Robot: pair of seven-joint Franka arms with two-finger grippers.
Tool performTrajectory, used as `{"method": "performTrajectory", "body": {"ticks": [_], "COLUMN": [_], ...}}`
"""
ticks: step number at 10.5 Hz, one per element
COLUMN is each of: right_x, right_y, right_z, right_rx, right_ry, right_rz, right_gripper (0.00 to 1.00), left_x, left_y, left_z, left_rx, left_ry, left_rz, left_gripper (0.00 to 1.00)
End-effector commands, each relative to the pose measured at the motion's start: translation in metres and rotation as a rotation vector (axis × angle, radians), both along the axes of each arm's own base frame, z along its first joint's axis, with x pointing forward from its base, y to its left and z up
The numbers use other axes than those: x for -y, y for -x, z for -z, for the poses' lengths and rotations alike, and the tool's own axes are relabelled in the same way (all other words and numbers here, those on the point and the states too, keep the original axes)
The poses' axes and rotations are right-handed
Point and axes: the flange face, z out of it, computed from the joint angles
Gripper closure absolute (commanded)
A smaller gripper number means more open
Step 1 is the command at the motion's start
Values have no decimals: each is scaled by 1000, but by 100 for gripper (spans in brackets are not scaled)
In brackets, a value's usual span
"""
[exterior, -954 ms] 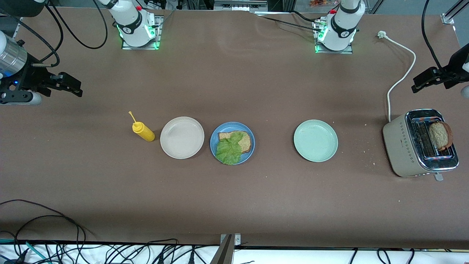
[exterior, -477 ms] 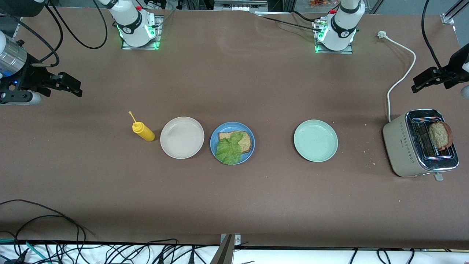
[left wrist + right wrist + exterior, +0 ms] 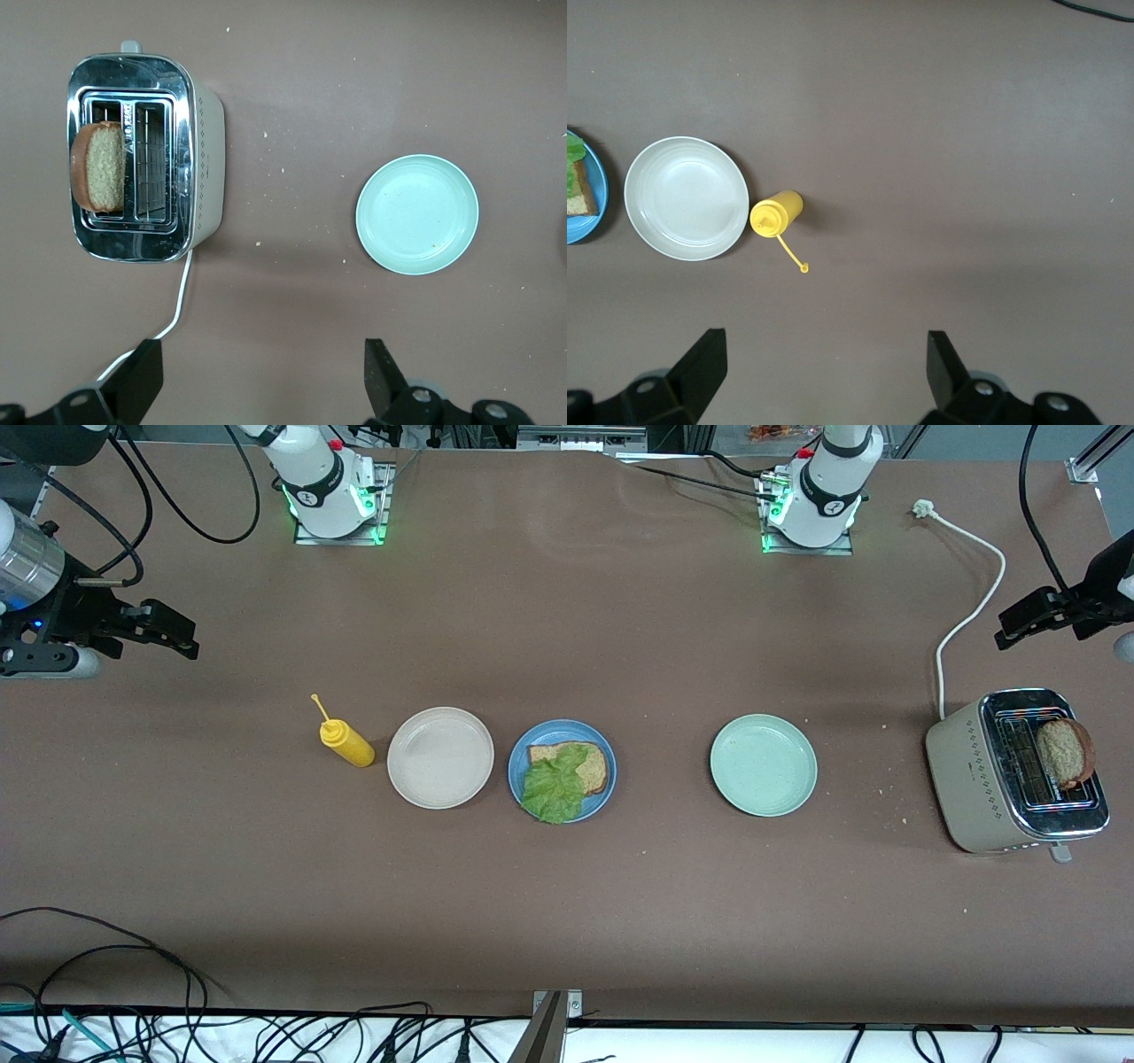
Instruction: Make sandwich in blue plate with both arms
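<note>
One bread slice with a lettuce leaf on it is lying in the blue plate, between two other plates. Another slice is standing in the toaster. Both grippers, left gripper above the cord and right gripper above bare surface, are hanging with fingers wide, holding nothing.

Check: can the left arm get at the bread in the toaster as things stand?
Probably yes: the left gripper hangs open near the toaster, and the bread stands up out of its slot with nothing over it.
</note>
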Motion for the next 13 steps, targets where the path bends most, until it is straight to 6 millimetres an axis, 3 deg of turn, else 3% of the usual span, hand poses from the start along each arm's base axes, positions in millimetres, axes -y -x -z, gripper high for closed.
{"method": "performTrajectory", "body": {"ticks": [1,5,7,8,9,11,13], "right_x": [-1,-2,6,22,37,60,104], "right_y": [2,1,-11,-14,-18,-34,-49], "right_z": [-7,-4,32,41,60,119,190], "right_rx": [11,5,-68,-86,-110,-171,-137], "right_ry": [-14,-13,-28,-53,-108,-258,-499], "right_rz": [8,6,-96,-197,-291,-464,-584], "right_gripper": [0,0,0,0,0,0,0], "left_x": [-1,-1,-4,-13,-17,-38,-40], "left_y": [-2,-2,-3,-4,-10,-15,-16], "left_z": [-5,-5,-4,-1,10,23,25], "left_rx": [0,0,1,0,-18,-39,-39], "left_ry": [11,11,11,13,12,19,19], "left_rz": [6,8,2,-15,-19,-56,-58], "left_gripper": [0,0,0,0,0,0,0]}}
